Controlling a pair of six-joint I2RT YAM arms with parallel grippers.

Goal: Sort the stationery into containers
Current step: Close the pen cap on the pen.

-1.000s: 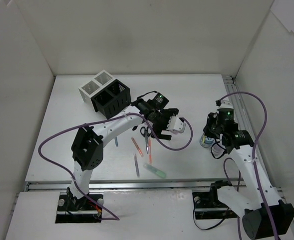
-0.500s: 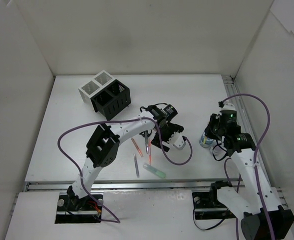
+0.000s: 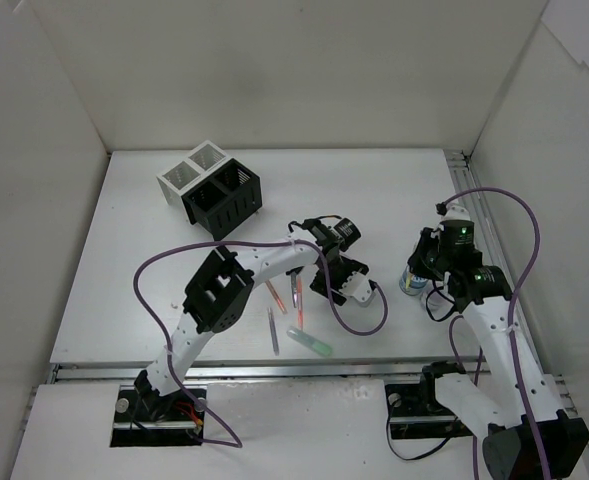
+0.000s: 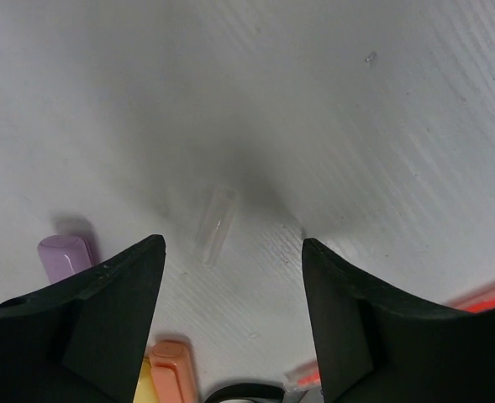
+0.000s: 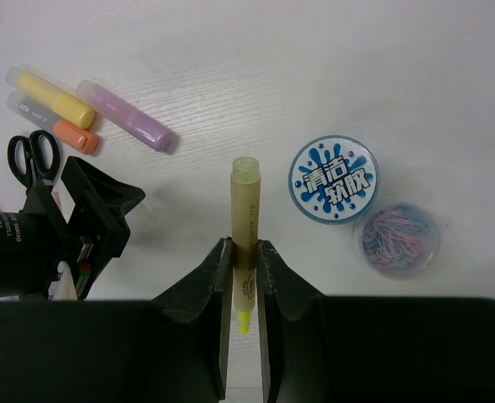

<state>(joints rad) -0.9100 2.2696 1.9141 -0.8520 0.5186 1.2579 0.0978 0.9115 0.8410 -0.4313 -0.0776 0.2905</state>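
The right end effector (image 5: 244, 252) pinched a yellow-tipped highlighter (image 5: 245, 201) near its middle, lengthwise in the lower centre of its wrist view, over the table (image 5: 398, 67). The left end effector (image 4: 230, 248) hung spread, straddling a small clear cap (image 4: 216, 225). The containers (image 3: 211, 188) sat at the upper left of the overhead view, well apart from the highlighter. On so narrow a grip it could pivot or slip during that carry, or the arms might clash.
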